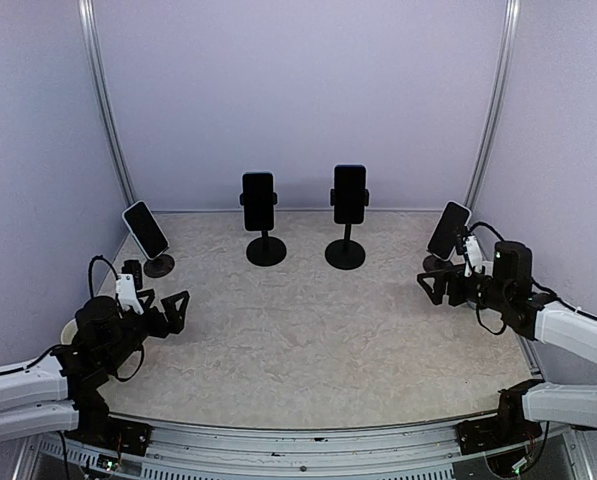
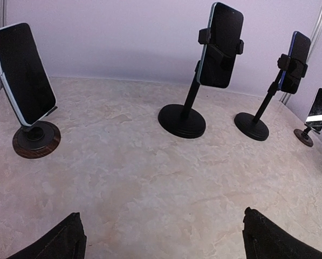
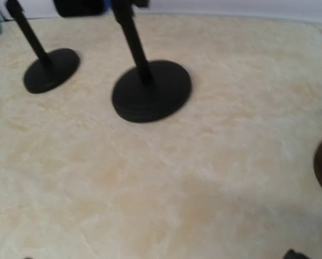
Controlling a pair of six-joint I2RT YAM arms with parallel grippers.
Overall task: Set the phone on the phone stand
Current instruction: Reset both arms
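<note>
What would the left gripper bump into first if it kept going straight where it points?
Probably the round base of the nearer tall black phone stand, which lies almost dead ahead of the open left gripper. It tilts downward, so it may touch the tabletop first; depth is unclear.

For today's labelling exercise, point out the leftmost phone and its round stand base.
leftmost phone (image 2: pixel 21 73), left wrist view, middle of its dark screen
round stand base (image 2: pixel 36 139), left wrist view, centre of the disc

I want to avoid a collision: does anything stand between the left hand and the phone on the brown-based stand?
Nothing visible does. Only bare table lies between the open left hand and that phone, which already rests on its stand.
</note>
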